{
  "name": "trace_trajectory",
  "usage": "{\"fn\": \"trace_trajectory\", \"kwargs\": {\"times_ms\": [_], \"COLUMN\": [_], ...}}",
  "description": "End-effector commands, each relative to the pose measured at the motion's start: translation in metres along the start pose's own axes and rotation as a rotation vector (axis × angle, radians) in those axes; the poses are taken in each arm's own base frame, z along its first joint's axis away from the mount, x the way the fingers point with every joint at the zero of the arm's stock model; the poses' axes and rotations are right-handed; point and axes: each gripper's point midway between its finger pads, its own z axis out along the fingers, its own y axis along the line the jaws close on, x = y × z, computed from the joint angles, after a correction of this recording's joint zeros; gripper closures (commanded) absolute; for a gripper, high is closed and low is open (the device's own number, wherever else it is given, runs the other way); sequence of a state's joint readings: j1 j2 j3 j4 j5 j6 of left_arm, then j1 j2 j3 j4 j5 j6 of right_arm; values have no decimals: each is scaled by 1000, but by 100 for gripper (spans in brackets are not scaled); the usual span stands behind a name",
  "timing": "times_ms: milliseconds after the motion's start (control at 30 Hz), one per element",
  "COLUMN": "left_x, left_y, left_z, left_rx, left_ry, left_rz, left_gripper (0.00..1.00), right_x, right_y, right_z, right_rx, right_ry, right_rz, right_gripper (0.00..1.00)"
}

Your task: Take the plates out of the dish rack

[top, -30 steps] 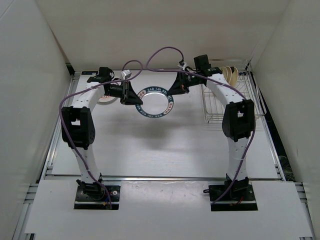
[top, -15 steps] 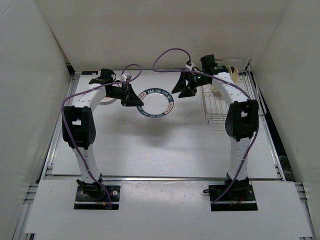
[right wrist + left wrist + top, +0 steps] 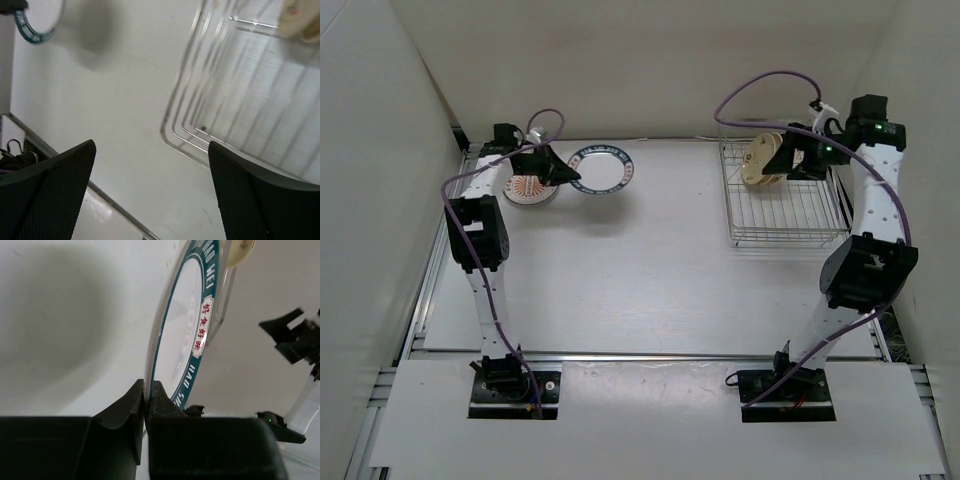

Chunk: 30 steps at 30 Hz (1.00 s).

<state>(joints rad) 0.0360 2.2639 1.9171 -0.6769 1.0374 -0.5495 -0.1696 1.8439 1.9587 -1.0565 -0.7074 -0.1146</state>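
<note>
My left gripper (image 3: 566,177) is shut on the rim of a white plate with a dark teal patterned rim (image 3: 603,168), held at the far left of the table; the wrist view shows the plate (image 3: 186,330) edge-on between the shut jaws. A white plate with an orange centre pattern (image 3: 528,187) lies flat beside it. The wire dish rack (image 3: 790,215) stands at the far right with cream plates (image 3: 761,159) upright at its back. My right gripper (image 3: 798,160) is open and empty, just right of the cream plates, above the rack (image 3: 240,110).
White walls close in the table on the left, back and right. A purple cable (image 3: 760,85) loops above the rack. A metal rail (image 3: 650,355) runs along the near table edge.
My left gripper carried the teal-rimmed plate left and back, beside the orange plate. My right gripper, now free of that plate, swung right to the rack's cream plates.
</note>
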Motion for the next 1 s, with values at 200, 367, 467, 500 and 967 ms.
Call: {"fn": "trace_trajectory", "kwargs": {"times_ms": [200, 367, 467, 500, 967], "left_x": [-109, -124, -130, -138, -126], "left_y": [50, 90, 101, 116, 173], "left_z": [-94, -128, -136, -144, -149], "left_rx": [24, -18, -65, -134, -391], "left_ry": [-275, -349, -385, -432, -437], "left_rz": [101, 54, 51, 34, -33], "left_gripper": [90, 90, 90, 90, 77], "right_x": [39, 43, 43, 43, 47], "right_y": [-71, -81, -79, -79, -76], "right_z": [-70, -74, -74, -74, -63], "right_rx": [228, 244, 236, 236, 194], "right_ry": [94, 105, 101, 101, 111], "right_rz": [3, 18, 18, 18, 52], "right_gripper": [0, 0, 0, 0, 0]}}
